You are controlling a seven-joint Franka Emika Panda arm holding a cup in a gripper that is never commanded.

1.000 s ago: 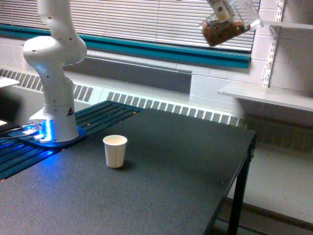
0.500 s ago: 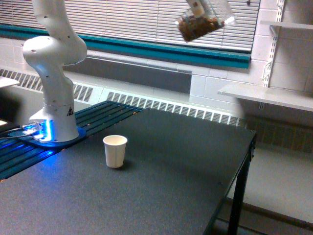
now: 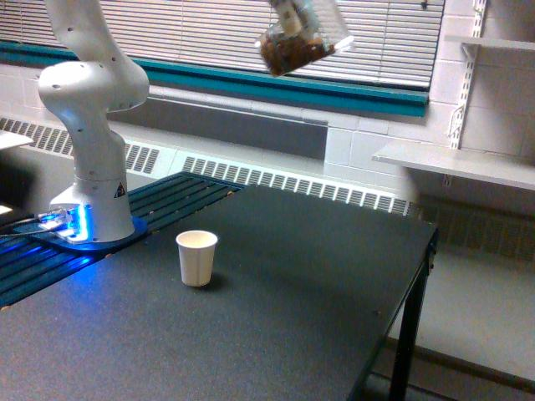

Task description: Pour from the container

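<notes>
High at the top of the exterior view hangs the container (image 3: pixel 299 43), a clear cup tilted with its rim toward the exterior view's right and brown nut-like bits gathered in its lower end. My gripper (image 3: pixel 290 15) is shut on it, and only a pale finger shows at the frame's top edge. The container is well above the table and up to the exterior view's right of a small white paper cup (image 3: pixel 196 257), which stands upright on the black table (image 3: pixel 318 309).
The arm's white base (image 3: pixel 90 167) stands at the exterior view's left on a blue-lit mount. The table's edge runs down the exterior view's right side over a black leg (image 3: pixel 407 334). White shelves (image 3: pixel 456 163) hang on the wall beyond.
The gripper has carried the container steadily toward the exterior view's left at about the same height, closer to above the paper cup. The paper cup has not moved.
</notes>
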